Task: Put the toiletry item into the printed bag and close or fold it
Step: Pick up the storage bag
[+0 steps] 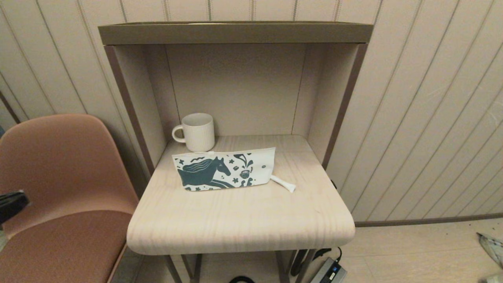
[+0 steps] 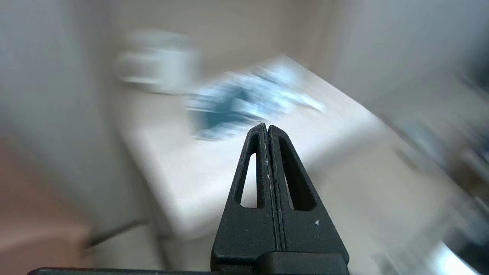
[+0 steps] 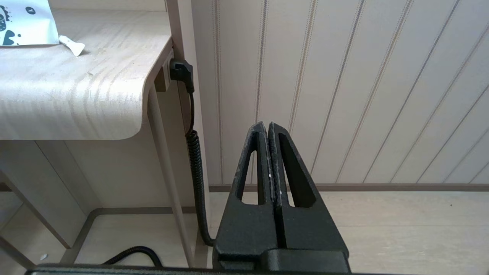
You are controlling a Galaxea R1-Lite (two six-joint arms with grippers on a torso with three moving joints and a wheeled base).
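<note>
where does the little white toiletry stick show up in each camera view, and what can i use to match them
Head view: the toiletry item lies on the tabletop, at the printed bag's lower right corner.
Left wrist view: blurred, but it shows as a white streak at the bag's right end.
Right wrist view: upper left, beside the bag's corner.
Shared landmark: the printed bag.

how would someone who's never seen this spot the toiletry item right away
Start at the pale wooden table set in the alcove, then find the printed bag with the teal horse standing upright in front of the white ribbed mug. The toiletry item pokes out at the bag's right end: a small slender white stick with a flared tip, plain and far thinner than either neighbour.
</note>
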